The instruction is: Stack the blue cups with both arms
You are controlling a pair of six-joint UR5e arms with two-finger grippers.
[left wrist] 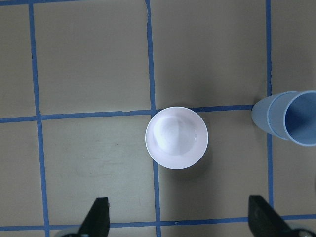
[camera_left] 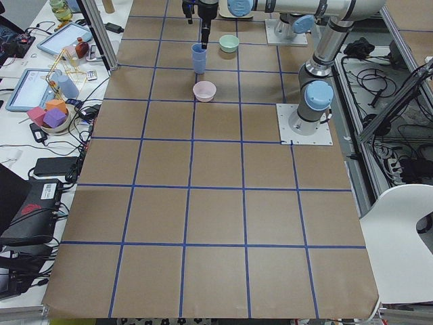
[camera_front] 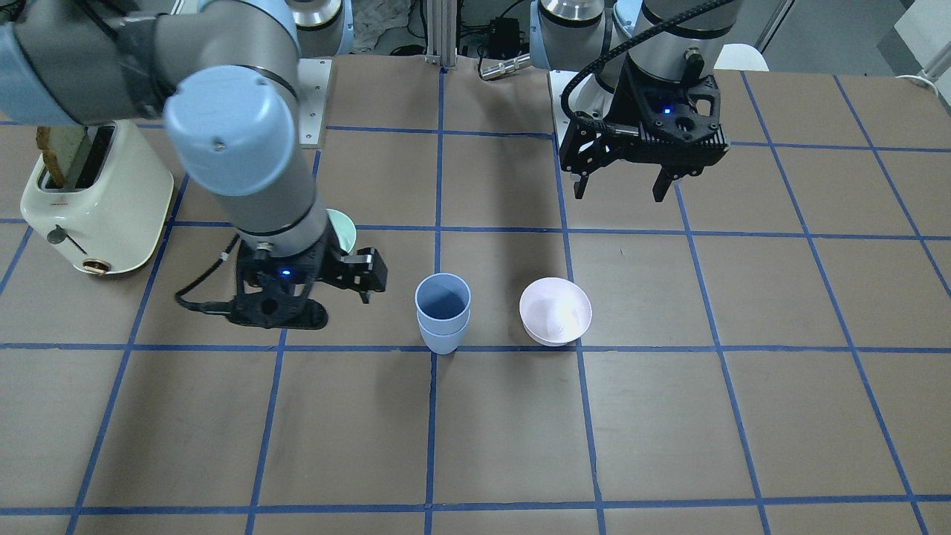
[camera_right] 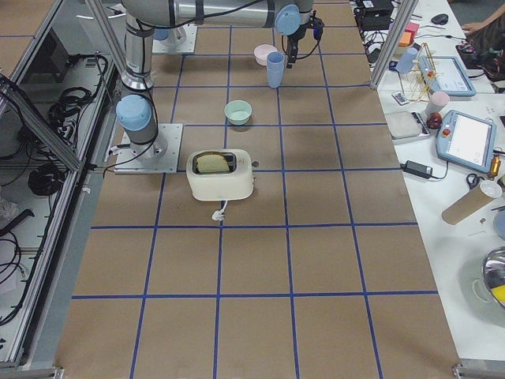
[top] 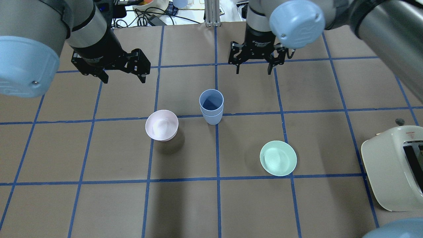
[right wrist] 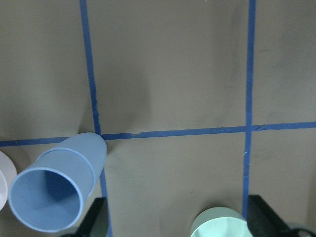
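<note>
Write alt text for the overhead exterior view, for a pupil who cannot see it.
Two blue cups stand nested, one inside the other, upright at the middle of a brown table taped into a blue grid. The left gripper and right gripper hang beyond them, jaws open and empty. A pink bowl, a green bowl and a cream toaster sit nearby.

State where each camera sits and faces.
Front-facing: across the table, facing the robot; left gripper on view's right.
Overhead: behind the robot, looking down; right gripper on view's right.
Exterior left: robot's left table end; left arm near.
Exterior right: opposite end; right arm, toaster near.
Left wrist: straight down on pink bowl; fingertips show.
Right wrist: down; green bowl, fingertips.
All share the stacked blue cups.
</note>
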